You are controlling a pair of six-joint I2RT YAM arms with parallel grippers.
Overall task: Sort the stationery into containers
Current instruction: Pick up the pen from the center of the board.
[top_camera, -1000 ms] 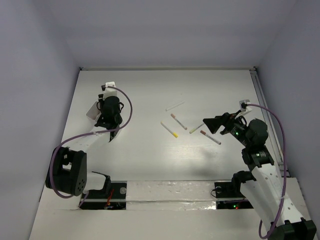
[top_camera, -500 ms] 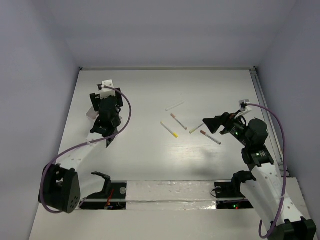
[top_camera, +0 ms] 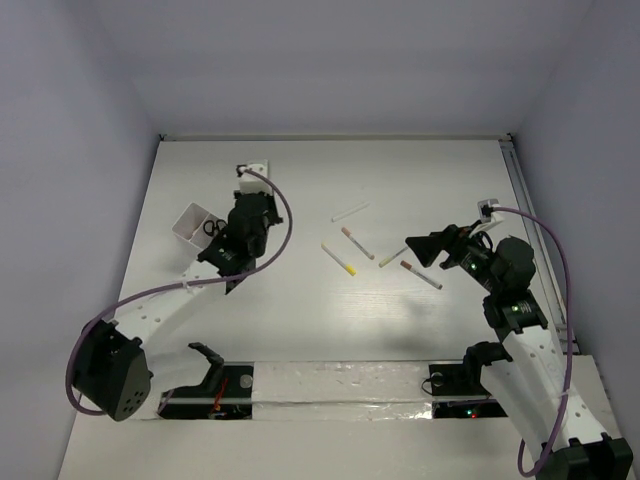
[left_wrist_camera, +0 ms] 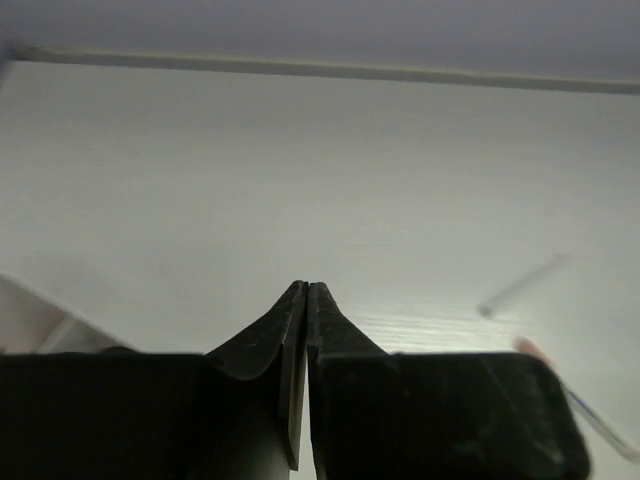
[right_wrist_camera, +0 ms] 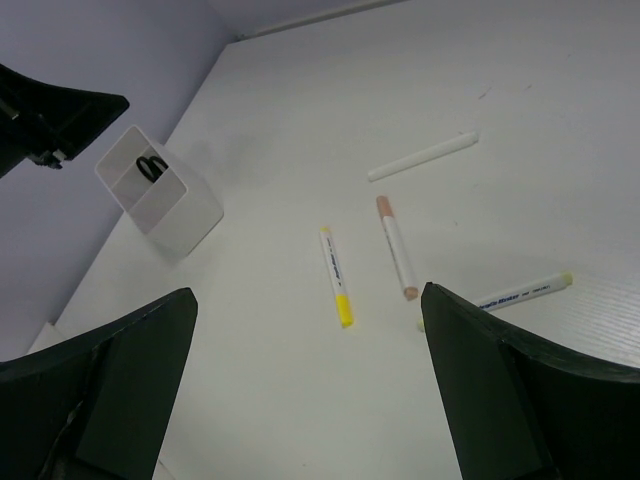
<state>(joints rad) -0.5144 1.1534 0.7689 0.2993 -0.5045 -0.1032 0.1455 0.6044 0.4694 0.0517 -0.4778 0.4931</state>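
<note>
A white box point(right_wrist_camera: 185, 215) is seen on the surface point(top_camera: 300, 320), with black scissors point(right_wrist_camera: 152, 166) stood handles-up in one compartment. Just right of the box, the left tool point(left_wrist_camera: 305, 290) is raised, its fingers pressed together on nothing. Further right of the box, a yellow-tipped pen point(top_camera: 339, 259) and a pink-tipped pen point(top_camera: 357, 243) are laid flat, nearly parallel, with the yellow tip turned away from the box. Farthest from the box, the right tool point(right_wrist_camera: 308, 292) is spread wide and empty.

a wide stretch of table point(top_camera: 290, 300) lay open between the box point(top_camera: 186, 224) (left arm point(top_camera: 238, 238) hanging just beside it) and the scattered pens point(top_camera: 357, 243).
</note>
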